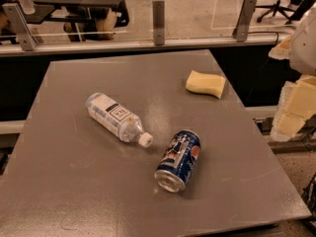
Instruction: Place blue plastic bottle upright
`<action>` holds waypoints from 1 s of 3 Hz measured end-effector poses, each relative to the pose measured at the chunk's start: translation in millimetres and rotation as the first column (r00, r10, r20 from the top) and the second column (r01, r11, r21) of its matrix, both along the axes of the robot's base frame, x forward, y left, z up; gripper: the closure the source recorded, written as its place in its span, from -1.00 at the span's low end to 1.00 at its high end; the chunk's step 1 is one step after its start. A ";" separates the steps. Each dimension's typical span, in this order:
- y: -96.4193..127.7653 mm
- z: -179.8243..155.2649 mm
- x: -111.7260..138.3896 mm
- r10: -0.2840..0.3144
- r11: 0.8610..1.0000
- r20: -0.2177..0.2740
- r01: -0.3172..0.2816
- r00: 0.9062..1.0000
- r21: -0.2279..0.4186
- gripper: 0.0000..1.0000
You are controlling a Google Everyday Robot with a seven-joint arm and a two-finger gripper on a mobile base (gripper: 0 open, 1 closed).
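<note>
The blue plastic bottle (pixel 115 117) is a small clear bottle with a white cap and a white label with pale blue stripes. It lies on its side near the middle of the grey table (pixel 64 181), cap pointing to the front right. My gripper (pixel 292 107), with pale yellow padding, hangs at the right edge of the view, beyond the table's right side and well away from the bottle. It holds nothing that I can see.
A blue soda can (pixel 178 160) lies on its side just right of the bottle's cap. A yellow sponge (pixel 205 83) lies at the back right. A glass barrier with metal posts (pixel 158 22) runs behind the table.
</note>
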State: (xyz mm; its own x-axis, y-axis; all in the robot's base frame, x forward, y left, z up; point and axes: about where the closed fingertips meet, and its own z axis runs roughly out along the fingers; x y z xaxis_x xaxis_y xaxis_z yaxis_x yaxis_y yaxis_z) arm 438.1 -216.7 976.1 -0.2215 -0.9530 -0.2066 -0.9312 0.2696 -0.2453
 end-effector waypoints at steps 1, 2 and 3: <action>0.1 0.1 0.0 0.000 1.000 0.000 0.000 1.000 0.000 -1.00; 33.3 13.3 22.1 0.127 0.991 0.043 -0.129 0.991 0.046 -1.00; 74.7 18.9 41.3 0.268 0.959 0.086 -0.274 0.960 0.074 -1.00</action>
State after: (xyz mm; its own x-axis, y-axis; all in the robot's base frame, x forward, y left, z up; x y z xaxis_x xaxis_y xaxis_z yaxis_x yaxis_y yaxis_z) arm 479.4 -141.9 995.0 0.0619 -0.9536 -0.2947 -0.9522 0.0321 -0.3037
